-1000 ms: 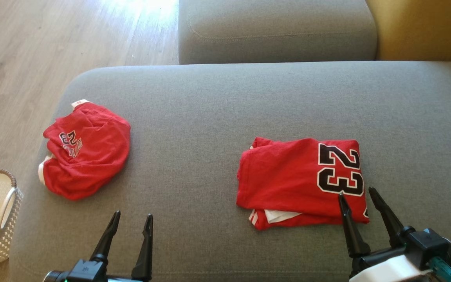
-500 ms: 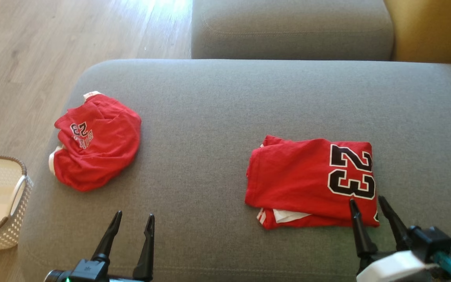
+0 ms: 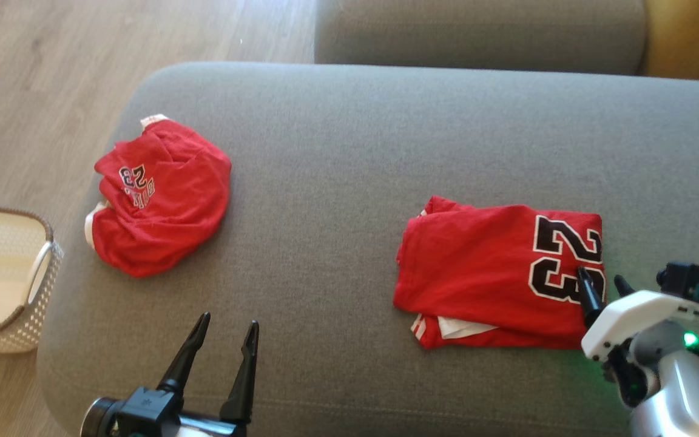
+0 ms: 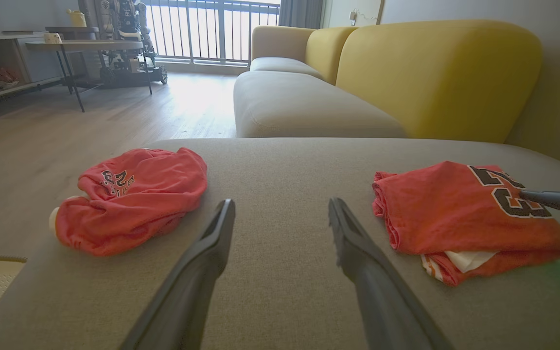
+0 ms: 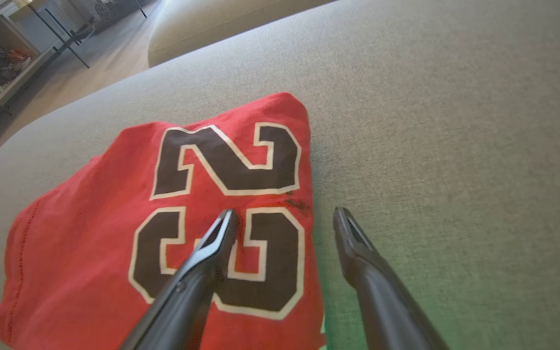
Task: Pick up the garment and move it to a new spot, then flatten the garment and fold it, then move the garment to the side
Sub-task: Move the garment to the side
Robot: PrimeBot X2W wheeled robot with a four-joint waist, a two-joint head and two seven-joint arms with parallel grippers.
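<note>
A folded red garment [image 3: 495, 273] with a black "23" lies on the right half of the grey sofa cushion [image 3: 349, 152]. My right gripper [image 3: 599, 276] hovers open at its right edge. In the right wrist view one finger [image 5: 212, 248] is over the "3" of the folded garment [image 5: 114, 233] and the other is over bare cushion. A second, crumpled red garment [image 3: 158, 197] sits near the cushion's left end. My left gripper [image 3: 225, 325] stands open and empty near the front edge, between the two garments [image 4: 134, 199] [image 4: 455, 214].
A white woven basket [image 3: 16, 334] stands on the wooden floor off the cushion's left end. Another grey seat [image 3: 477, 30] lies behind, with a yellow backrest [image 4: 435, 73] to the right. A table and shelves stand far back on the floor.
The head camera has shifted, sliding the scene in the picture. My right gripper has reached forward over the folded garment's right edge, and its wrist has turned. Both garments stay put.
</note>
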